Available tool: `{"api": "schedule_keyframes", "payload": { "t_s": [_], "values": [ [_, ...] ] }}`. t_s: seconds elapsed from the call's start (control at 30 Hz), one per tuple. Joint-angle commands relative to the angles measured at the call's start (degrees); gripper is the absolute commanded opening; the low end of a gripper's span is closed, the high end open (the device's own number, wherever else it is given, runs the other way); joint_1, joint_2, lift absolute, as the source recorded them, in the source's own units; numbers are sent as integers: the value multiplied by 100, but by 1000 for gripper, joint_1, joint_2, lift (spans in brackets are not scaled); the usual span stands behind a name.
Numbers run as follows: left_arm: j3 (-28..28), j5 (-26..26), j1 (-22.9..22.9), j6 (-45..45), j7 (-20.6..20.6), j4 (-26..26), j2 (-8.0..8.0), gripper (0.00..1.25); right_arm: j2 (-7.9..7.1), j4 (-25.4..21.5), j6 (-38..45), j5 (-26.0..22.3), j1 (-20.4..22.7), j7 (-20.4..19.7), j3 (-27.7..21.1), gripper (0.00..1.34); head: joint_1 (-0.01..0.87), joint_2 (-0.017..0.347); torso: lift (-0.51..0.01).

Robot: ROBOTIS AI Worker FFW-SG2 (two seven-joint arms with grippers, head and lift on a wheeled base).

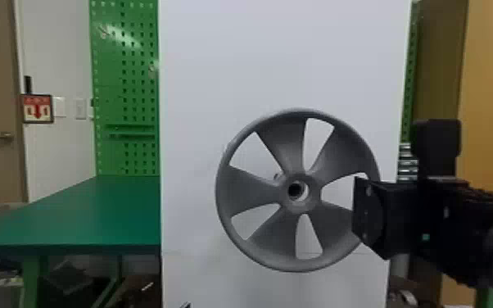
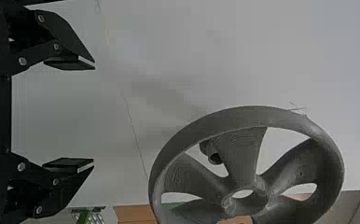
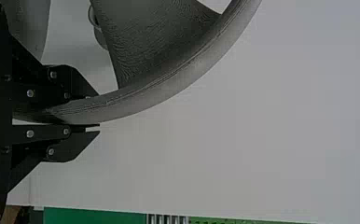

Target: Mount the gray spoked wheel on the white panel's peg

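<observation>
My right gripper (image 1: 360, 209) is shut on the gray spoked wheel (image 1: 249, 188) at its right side, holding it upright before the white panel (image 1: 225, 65). In the right wrist view, the rim of the wheel (image 3: 169, 88) lies between the fingers of the right gripper (image 3: 96, 112). The peg (image 1: 277, 176) shows through a gap up and left of the hub; the left wrist view has the peg (image 2: 214, 156) behind the spokes, apart from the hub hole. What looks like the left gripper's tip (image 1: 185, 305) pokes in at the bottom edge. The left gripper (image 2: 94, 114) stands open, holding nothing, beside the wheel (image 2: 243, 154).
A green table (image 1: 94, 213) stands left of the panel, with a green pegboard (image 1: 135, 82) behind it. Metal drawers (image 1: 406, 164) and a wooden surface (image 1: 491, 102) are beyond the panel's right side, behind the right arm.
</observation>
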Motion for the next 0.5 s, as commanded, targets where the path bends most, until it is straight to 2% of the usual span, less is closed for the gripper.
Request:
{"api": "schedule_keyframes", "payload": {
  "t_s": [0.0, 0.47],
  "values": [
    [0, 0, -15, 0, 2, 0, 2, 742, -9, 84, -35, -8, -34, 0, 6, 199, 123, -8, -407],
    [-9, 0, -24, 0, 2, 9, 2, 742, 0, 357, -220, -60, -96, 8, 24, 196, 123, -8, -407]
  ]
}}
